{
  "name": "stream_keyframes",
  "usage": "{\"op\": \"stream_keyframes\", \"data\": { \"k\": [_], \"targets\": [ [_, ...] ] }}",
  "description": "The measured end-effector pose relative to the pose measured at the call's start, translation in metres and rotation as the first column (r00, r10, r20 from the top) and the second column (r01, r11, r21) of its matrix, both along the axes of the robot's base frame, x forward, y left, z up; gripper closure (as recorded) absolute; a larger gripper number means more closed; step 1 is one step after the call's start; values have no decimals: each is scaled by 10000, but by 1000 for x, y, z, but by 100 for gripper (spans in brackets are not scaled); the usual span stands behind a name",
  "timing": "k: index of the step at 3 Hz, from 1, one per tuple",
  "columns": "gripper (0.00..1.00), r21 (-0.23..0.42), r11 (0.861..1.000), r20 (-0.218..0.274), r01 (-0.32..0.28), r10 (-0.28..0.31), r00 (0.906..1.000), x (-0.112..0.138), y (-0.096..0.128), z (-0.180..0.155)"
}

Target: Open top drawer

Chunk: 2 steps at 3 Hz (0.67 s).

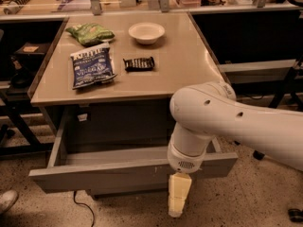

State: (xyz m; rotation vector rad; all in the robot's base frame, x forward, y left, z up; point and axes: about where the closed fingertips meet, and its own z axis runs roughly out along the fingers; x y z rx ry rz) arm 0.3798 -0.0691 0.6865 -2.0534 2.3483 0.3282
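Note:
The top drawer [104, 175] stands pulled out from under the tan table top [189, 70]. Its grey front faces me and its grey box interior [113, 155] shows, with nothing visible inside. My white arm [213, 122] reaches in from the right and hangs over the right part of the drawer front. My gripper [177, 197] is cream-coloured, points down, and sits just in front of and below the drawer front, right of centre. The lower drawer fronts are hidden behind the open drawer.
On the table top lie a white bowl [146, 32], a green bag [90, 33], a blue chip bag [92, 66] and a black snack bar [139, 63]. Dark shelving stands at left and right. A cable [83, 207] and a shoe [7, 200] lie on the floor.

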Motion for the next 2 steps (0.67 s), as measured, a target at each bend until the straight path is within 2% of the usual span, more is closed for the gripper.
{"op": "stream_keyframes", "data": {
  "k": [1, 2],
  "targets": [
    [0, -151, 9994, 22, -308, 309, 9995, 15, 10, -10],
    [0, -274, 9989, -225, -378, 372, 9991, 18, 10, -23]
  ]
}}
